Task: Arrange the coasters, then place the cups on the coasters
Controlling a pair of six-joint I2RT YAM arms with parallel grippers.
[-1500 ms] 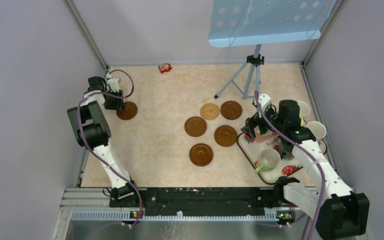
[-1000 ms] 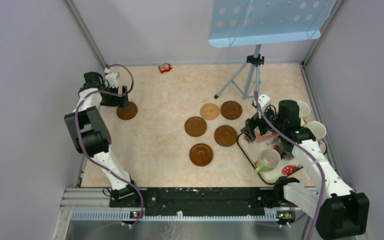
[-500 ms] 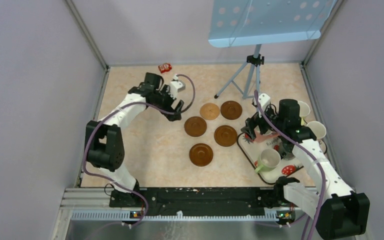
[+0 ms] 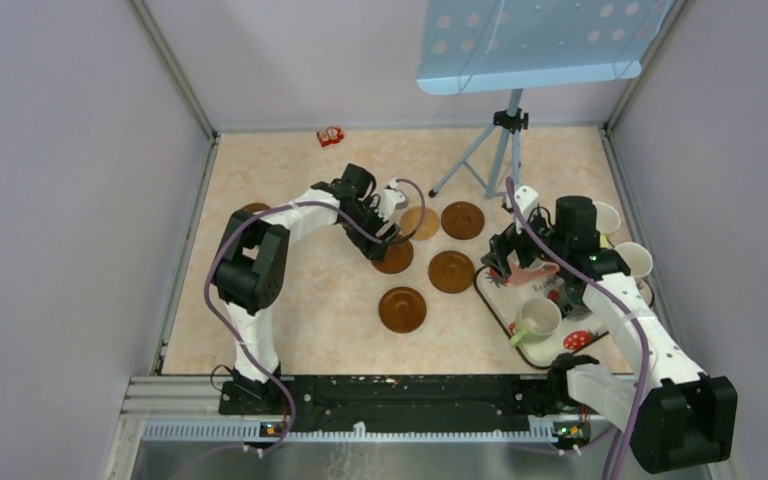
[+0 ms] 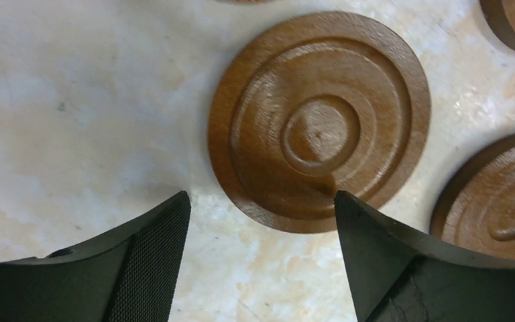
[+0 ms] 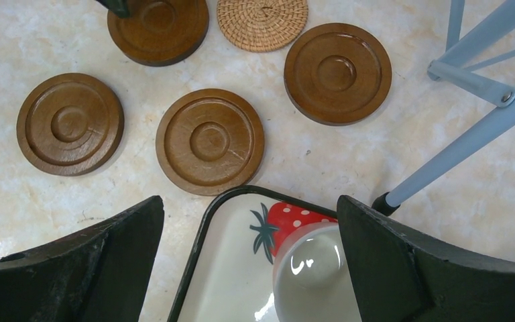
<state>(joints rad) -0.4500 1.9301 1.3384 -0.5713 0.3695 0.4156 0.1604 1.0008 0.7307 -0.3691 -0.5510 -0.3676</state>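
Left jaws stand apart, empty, over a dark coaster (image 5: 318, 121), its neighbours (image 5: 503, 201) cropped. Right jaws gape above a half-cropped cup (image 6: 312, 265) on the tray (image 6: 231, 268). Far left, another coaster (image 4: 252, 208) peeks from behind the left arm (image 4: 260, 255); bare bench (image 4: 300, 290) spreads right of it.

Ring-grooved brown coaster (image 5: 319, 121) on marbled table (image 5: 74, 100), just ahead of the wide-spread hand (image 5: 260, 201).
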